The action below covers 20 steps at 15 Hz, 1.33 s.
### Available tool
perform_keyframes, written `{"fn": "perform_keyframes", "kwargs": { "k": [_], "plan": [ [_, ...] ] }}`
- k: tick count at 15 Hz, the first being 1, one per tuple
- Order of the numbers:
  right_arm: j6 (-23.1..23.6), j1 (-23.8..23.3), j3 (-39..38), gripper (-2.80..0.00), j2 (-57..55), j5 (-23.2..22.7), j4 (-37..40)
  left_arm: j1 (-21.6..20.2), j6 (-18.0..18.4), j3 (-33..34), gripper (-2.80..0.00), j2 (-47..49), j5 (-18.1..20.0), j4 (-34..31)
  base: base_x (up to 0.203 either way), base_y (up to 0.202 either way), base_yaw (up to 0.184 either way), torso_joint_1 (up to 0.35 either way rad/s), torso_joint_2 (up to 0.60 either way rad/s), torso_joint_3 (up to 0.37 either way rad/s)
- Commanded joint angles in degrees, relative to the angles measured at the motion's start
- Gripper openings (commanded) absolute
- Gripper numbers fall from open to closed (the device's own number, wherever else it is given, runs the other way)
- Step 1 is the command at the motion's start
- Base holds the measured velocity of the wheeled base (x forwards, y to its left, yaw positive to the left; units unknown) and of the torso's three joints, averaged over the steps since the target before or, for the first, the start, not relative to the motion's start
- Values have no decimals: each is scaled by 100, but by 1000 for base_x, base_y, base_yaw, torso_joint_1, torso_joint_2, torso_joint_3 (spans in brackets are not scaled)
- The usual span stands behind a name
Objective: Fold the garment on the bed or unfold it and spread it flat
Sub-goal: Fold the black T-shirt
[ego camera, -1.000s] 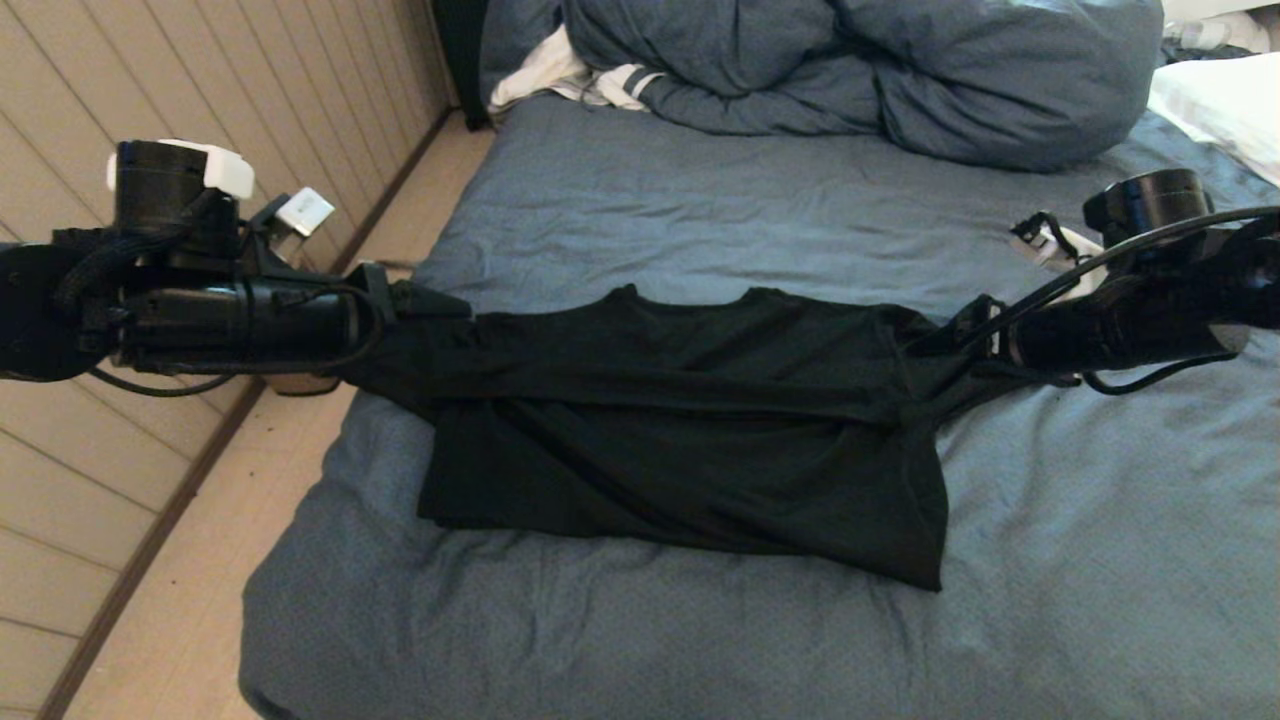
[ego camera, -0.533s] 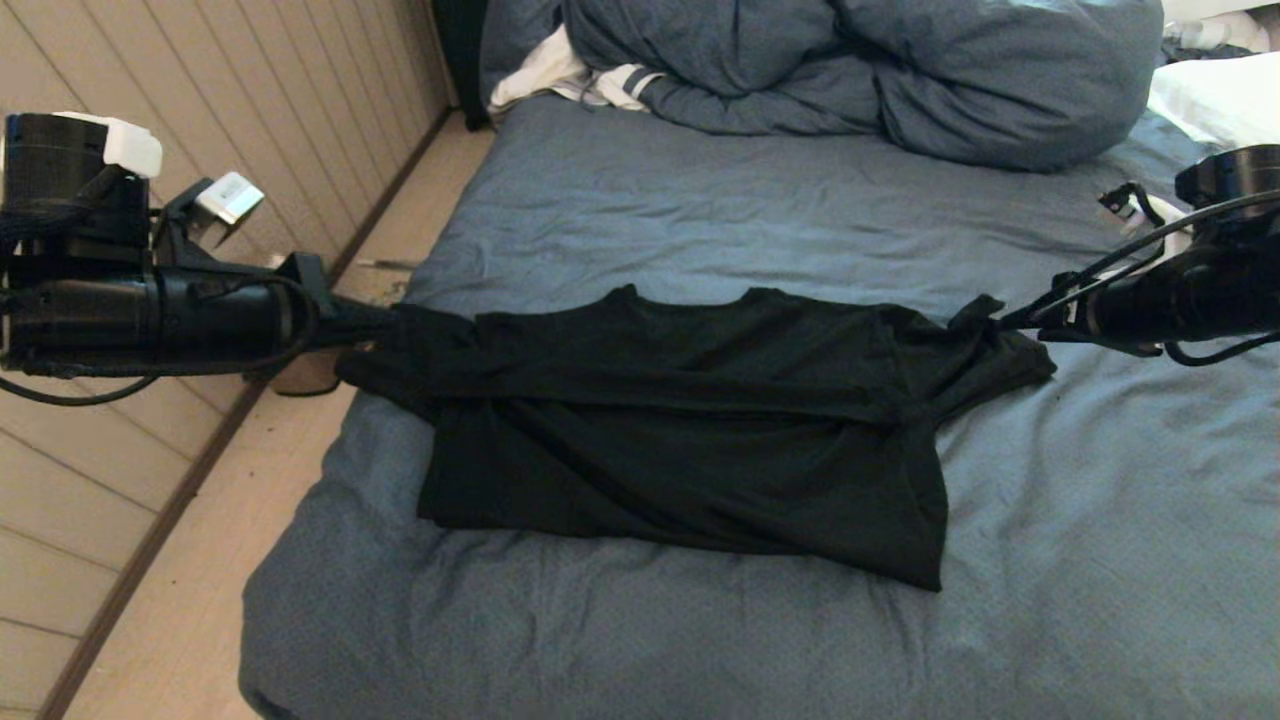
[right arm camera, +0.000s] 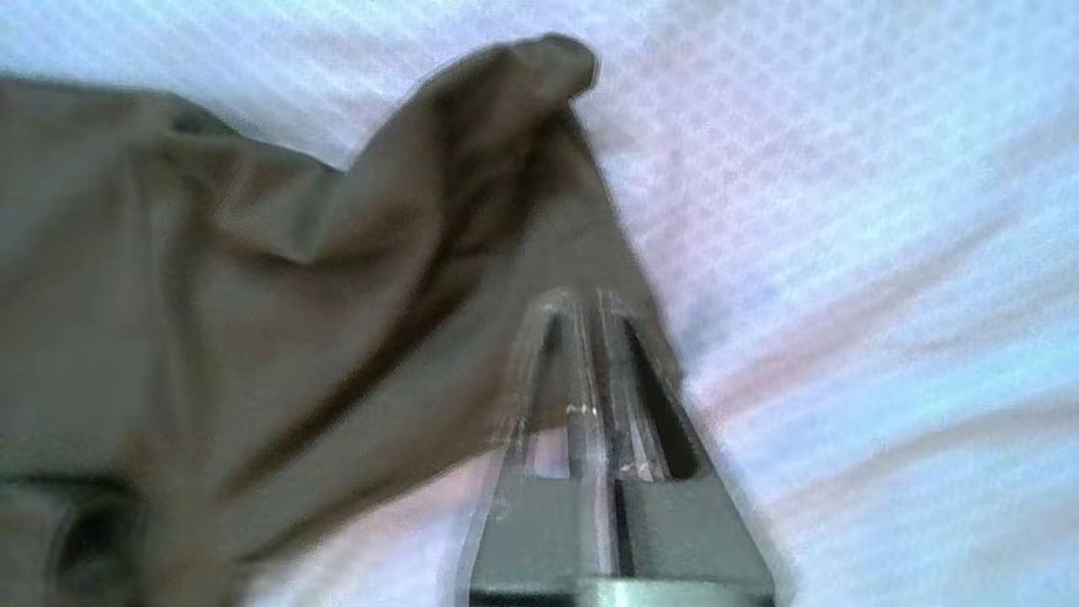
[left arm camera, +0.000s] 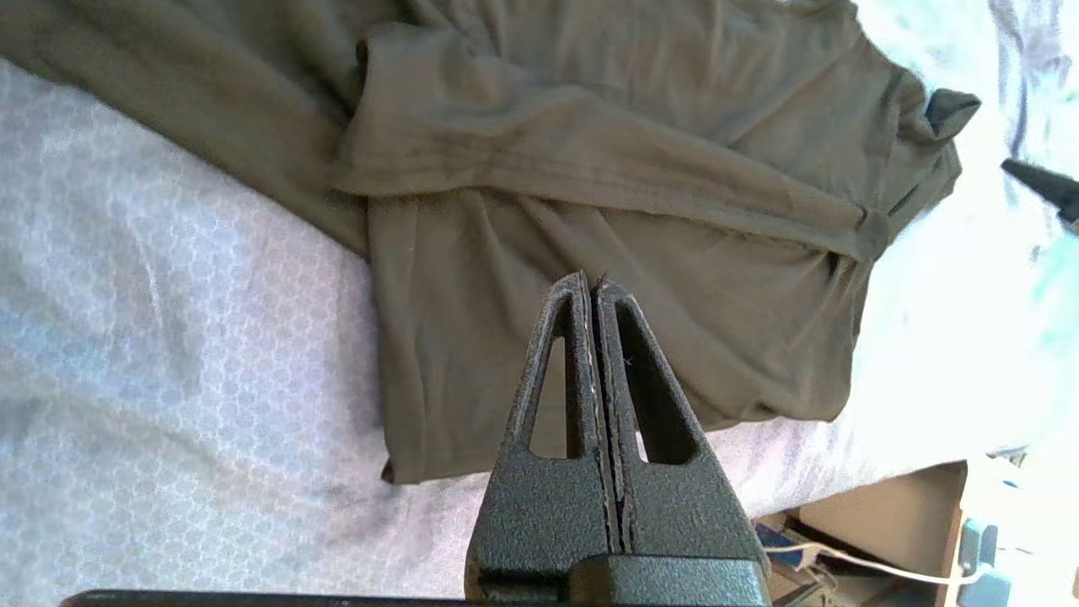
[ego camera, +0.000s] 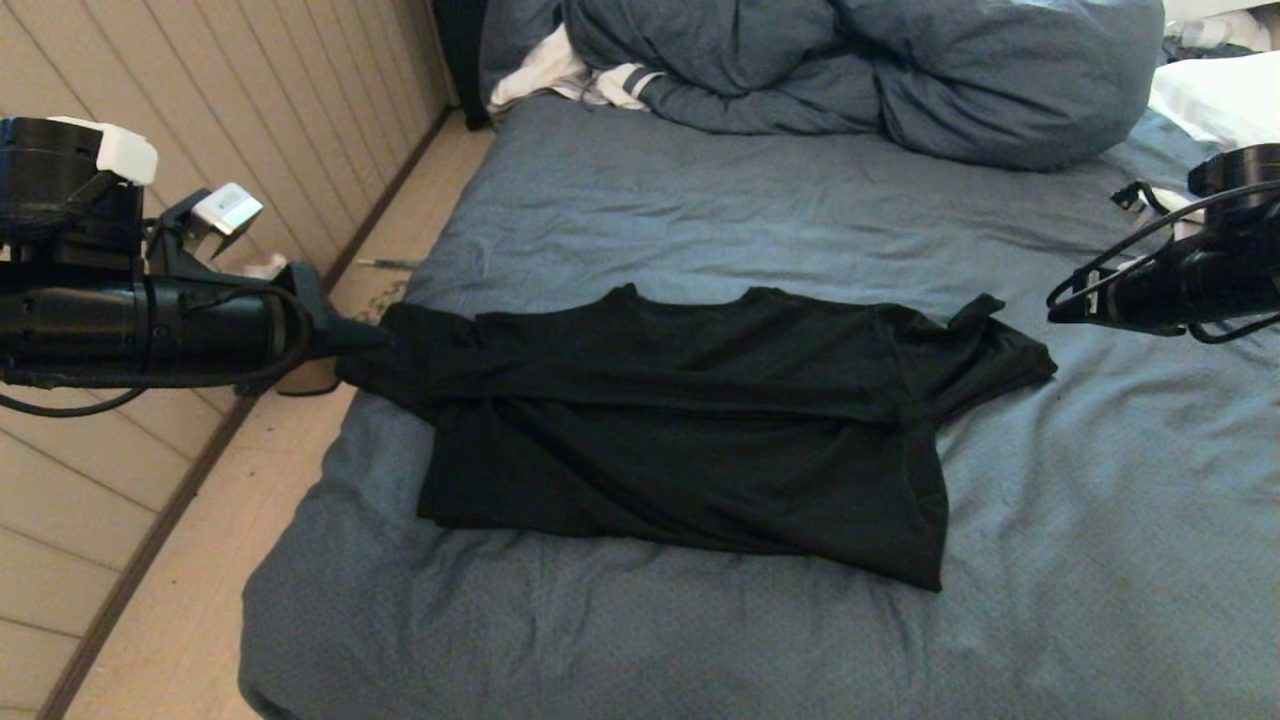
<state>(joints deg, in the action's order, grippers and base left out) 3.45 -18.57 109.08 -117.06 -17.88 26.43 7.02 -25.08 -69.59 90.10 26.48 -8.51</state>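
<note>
In the head view the garment [ego camera: 690, 420], a black T-shirt with its plain side up, lies across the middle of the bed [ego camera: 700, 640], folded over on itself so that a long crease runs from sleeve to sleeve. Its neckline faces the far end of the bed, where the duvet [ego camera: 860, 70] is heaped beside a white striped cloth [ego camera: 580, 80] and a white pillow [ego camera: 1215, 100] at the far right corner. One sleeve reaches the bed's left edge; the other lies spread toward the right, with a small tip of cloth standing up. The left gripper [ego camera: 375, 335] hangs level over the left edge of the bed, its tip just at the left sleeve; from here I cannot tell whether it touches the cloth. The right gripper [ego camera: 1055, 305] hovers above the sheet near the right edge, apart from the right sleeve. A strip of floor [ego camera: 200, 580] and a panelled wall [ego camera: 250, 90] lie past the left edge.

In the left wrist view the left gripper [left arm camera: 593, 287] has its two fingers [left arm camera: 573, 354] pressed together with nothing between them, over the garment [left arm camera: 590, 169], which lies on the pale sheet [left arm camera: 169, 337].

In the right wrist view, which is blurred, the right gripper [right arm camera: 590, 299] also has its fingers [right arm camera: 628, 362] together and empty, pointing at the raised sleeve of the garment [right arm camera: 295, 278] over the sheet [right arm camera: 843, 211].
</note>
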Motion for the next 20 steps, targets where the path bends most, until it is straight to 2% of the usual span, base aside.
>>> {"fn": "perform_keyframes", "kwargs": {
  "k": [1, 2, 6, 9, 15, 16, 20],
  "plan": [
    [469, -15, 338, 0, -325, -12, 206, 1, -15, 25, -280, 15, 15, -19, 0, 0, 0, 0, 0, 0],
    [784, -4, 317, 0, -354, -13, 220, 1, -15, 21, -280, 28, 15, -32, 0, 0, 0, 0, 0, 0],
    [1438, 36, 324, 0, -607, -43, 120, 10, -15, 34, -280, 69, 24, -98, 0, 0, 0, 0, 0, 0],
    [1447, 53, 323, 0, -935, -55, -218, 27, -19, 56, -280, 87, 29, -107, 0, 0, 0, 0, 0, 0],
    [1413, 55, 316, 0, -1187, -391, -217, 164, -41, 95, -280, 166, 33, -98, 0, 0, 0, 0, 0, 0],
    [1397, 55, 316, -280, -1164, -418, -217, 186, -41, 95, -280, 166, 33, -98, 0, 0, 0, 0, 0, 0],
    [1061, 55, 300, -280, -944, -582, -187, 259, -50, 157, -280, 157, 33, -72, 0, 0, 0, 0, 0, 0]
  ]
}}
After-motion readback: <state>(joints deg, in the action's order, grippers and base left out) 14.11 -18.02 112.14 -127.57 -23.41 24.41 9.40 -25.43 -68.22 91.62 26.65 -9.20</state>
